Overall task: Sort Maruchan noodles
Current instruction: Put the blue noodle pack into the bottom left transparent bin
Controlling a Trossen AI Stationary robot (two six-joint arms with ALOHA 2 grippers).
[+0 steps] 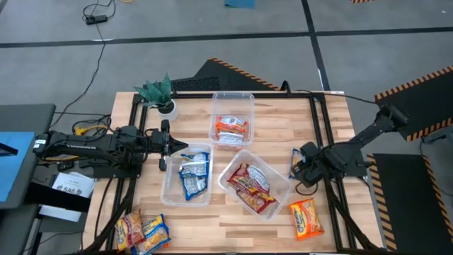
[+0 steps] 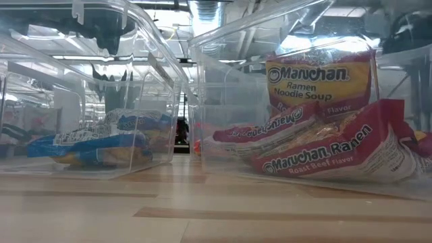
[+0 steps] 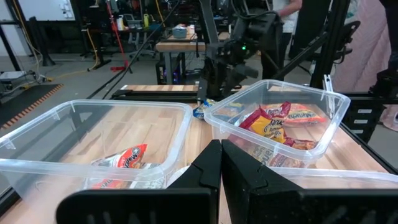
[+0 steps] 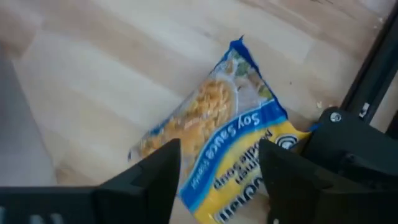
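left gripper (image 1: 164, 144) sits at the table's left side, fingers (image 3: 205, 171) pressed together, nothing in them, tip above the back rim of the blue-packet bin (image 1: 170, 191). two packets, one red-orange and one blue-yellow (image 1: 141, 232), lie loose at the front-left corner of the table (image 1: 191, 237). small green plant (image 1: 159, 92) stands at the back-left corner. blue-packet bin holds blue-white maruchan packets (image 1: 193, 173). behind it, apart, the far bin (image 1: 244, 99) holds an orange packet (image 1: 231, 127). to the right and tilted, the red-packet bin (image 1: 282, 185) holds several red roast beef packets (image 1: 249, 188); low view shows them stacked and leaning against each other (image 2: 324, 152). right gripper (image 1: 303, 164) is low over the table right of that bin, fingers (image 4: 149, 180) spread wide and holding nothing; a blue soy sauce packet (image 4: 217, 130) lies flat on the wood between and beneath them, its edge showing beside the gripper from above (image 1: 295, 161). can't tell whether the fingers touch it. an orange-yellow packet (image 1: 306, 217) lies loose near the front-right edge.
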